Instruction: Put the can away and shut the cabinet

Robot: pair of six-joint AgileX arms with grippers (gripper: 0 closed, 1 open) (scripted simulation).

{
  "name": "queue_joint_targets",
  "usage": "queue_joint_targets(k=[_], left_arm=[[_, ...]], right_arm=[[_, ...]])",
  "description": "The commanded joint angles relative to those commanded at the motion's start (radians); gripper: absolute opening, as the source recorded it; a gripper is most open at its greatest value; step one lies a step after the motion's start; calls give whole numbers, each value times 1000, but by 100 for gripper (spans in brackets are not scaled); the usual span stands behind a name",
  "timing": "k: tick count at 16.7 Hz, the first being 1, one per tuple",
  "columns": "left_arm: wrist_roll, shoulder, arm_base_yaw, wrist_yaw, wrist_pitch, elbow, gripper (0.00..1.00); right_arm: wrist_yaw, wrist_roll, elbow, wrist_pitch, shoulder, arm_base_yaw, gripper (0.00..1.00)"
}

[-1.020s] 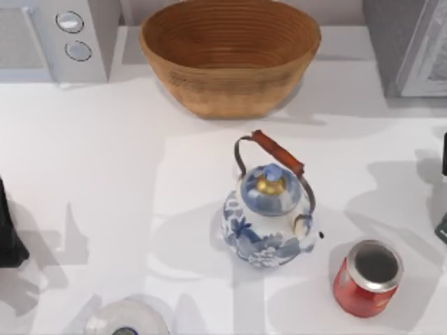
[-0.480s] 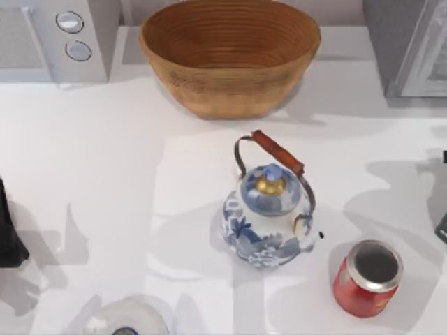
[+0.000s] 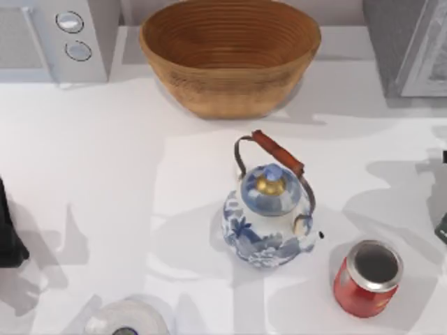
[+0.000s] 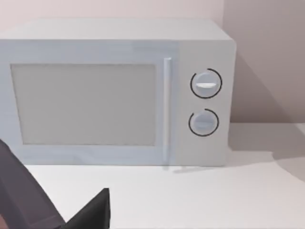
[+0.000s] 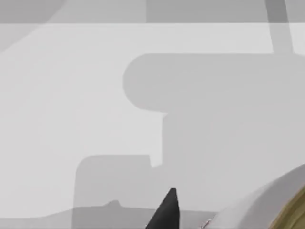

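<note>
Nothing on the table [image 3: 105,209] has shifted since a second ago; only the right arm's dark edge [image 3: 441,227] at the right border has drawn slightly outward. Can [image 3: 367,278] stands upright, untouched, near the table's front right, just inboard of that right arm and beside the blue-and-white teapot [image 3: 269,218]. Wicker basket [image 3: 229,52] sits at the back, microwave [image 4: 114,90] at back left, cabinet [image 3: 412,45] at back right. Left arm [image 3: 8,230] parked at the left edge. Cannot tell whether either arm's fingers are apart or together.
</note>
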Motion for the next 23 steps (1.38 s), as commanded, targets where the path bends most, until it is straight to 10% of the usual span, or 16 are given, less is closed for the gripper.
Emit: queue_joint_targets(k=[9, 23], left_arm=[[0, 0, 0, 0, 0, 0, 100], [0, 0, 0, 0, 0, 0, 100]], right_arm=[[-9, 6, 21, -39, -5, -1, 0], [-6, -5, 349, -647, -299, -6, 0]])
